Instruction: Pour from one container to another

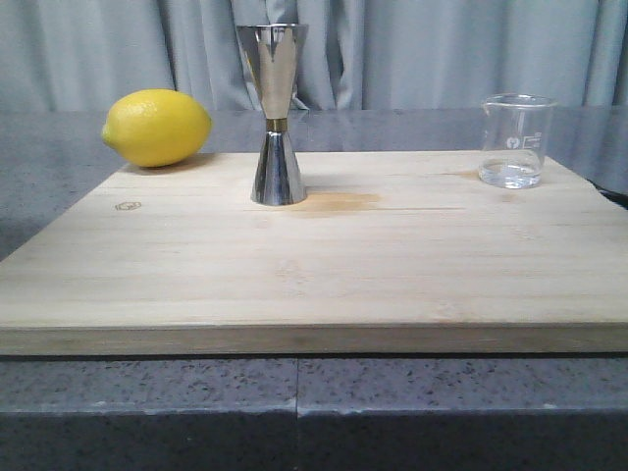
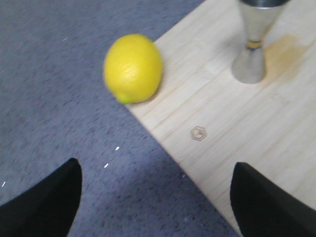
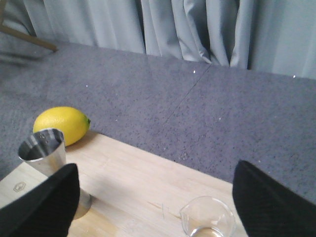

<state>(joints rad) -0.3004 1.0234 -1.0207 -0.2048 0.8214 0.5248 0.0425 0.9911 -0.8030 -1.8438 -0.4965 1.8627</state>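
The small clear glass beaker (image 1: 514,140) stands upright at the far right of the wooden board (image 1: 324,265) with a little clear liquid in its bottom. The tall steel jigger (image 1: 275,115) with a gold band stands upright near the board's far middle. Neither arm shows in the front view. My right gripper (image 3: 156,202) hangs open above the board, the beaker (image 3: 207,218) between and below its fingers, the jigger (image 3: 45,152) by one finger. My left gripper (image 2: 157,195) is open and empty over the board's left edge, the jigger (image 2: 253,44) farther off.
A yellow lemon (image 1: 157,128) lies at the board's far left corner, partly on the grey speckled counter (image 1: 59,167). A faint wet stain (image 1: 339,202) marks the wood beside the jigger. Grey curtains (image 1: 412,49) hang behind the table.
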